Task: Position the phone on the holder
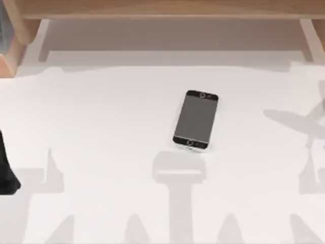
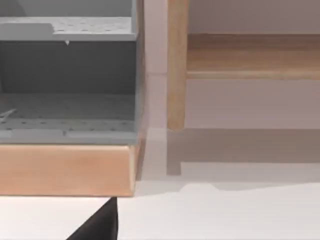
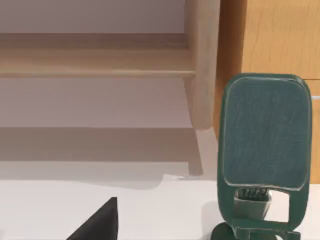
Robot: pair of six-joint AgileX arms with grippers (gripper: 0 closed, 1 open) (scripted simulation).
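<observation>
The phone (image 1: 196, 121) lies flat and face up near the middle of the white table, with its grey screen, black bezels and round home button towards the front. The holder (image 3: 263, 155) is a dark green stand with a broad upright back plate and a small ledge at its foot. It stands on the table in front of a wooden post in the right wrist view. My left arm (image 1: 7, 168) is parked at the table's left edge, far from the phone. A black part of my left gripper (image 2: 97, 224) and of my right gripper (image 3: 99, 222) shows low in each wrist view.
A wooden shelf frame (image 1: 162, 9) runs along the back of the table. A grey perforated rack on a wooden base (image 2: 67, 167) stands at the back left. Open white tabletop (image 1: 101, 127) surrounds the phone.
</observation>
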